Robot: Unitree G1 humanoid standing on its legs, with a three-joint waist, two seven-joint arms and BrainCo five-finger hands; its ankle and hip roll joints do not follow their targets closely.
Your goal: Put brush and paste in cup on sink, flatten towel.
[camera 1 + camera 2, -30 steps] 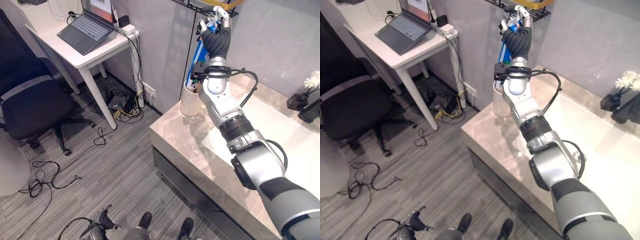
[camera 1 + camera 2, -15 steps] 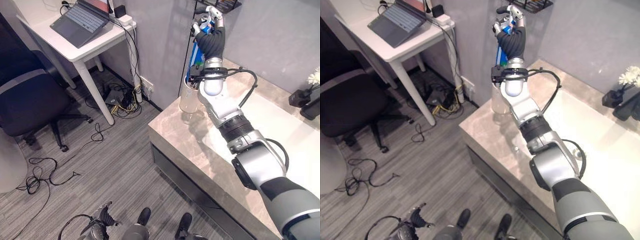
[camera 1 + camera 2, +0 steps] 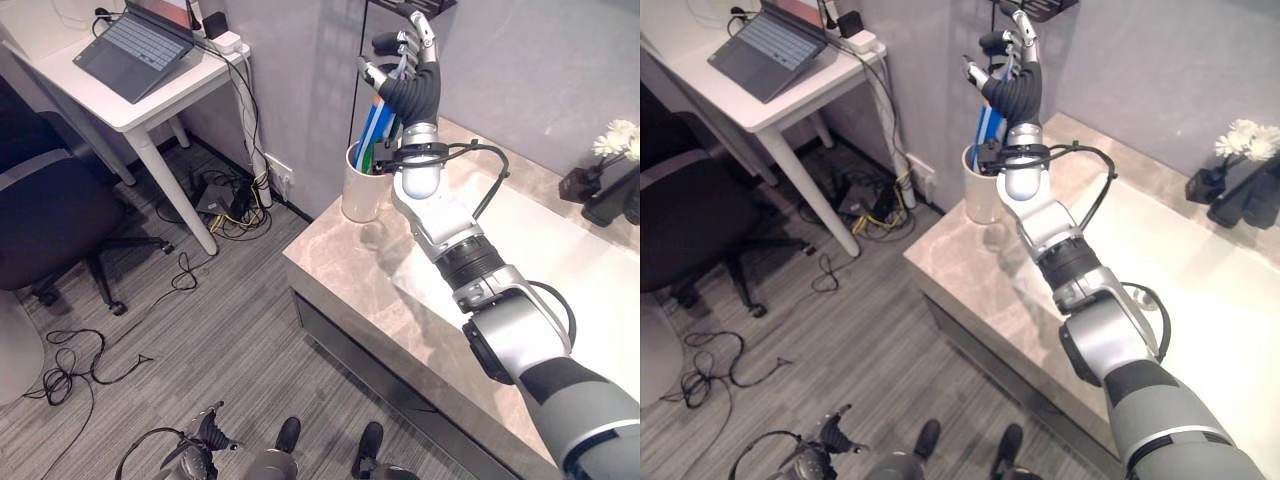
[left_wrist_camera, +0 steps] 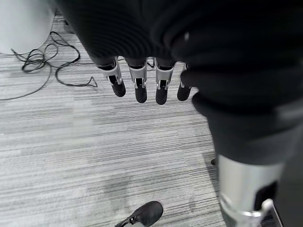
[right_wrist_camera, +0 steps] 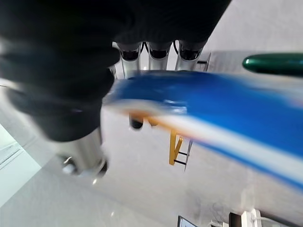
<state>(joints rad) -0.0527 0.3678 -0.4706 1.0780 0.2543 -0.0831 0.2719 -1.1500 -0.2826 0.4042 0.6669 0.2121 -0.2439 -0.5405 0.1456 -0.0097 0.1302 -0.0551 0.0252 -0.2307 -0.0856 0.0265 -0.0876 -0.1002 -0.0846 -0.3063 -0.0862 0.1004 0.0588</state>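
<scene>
since a moment ago the right hand has let go: its fingers are opening, still half curled, above the cup. blue paste and green brush stand in that white cup on the marble sink counter. left hand hangs relaxed over the floor.
</scene>
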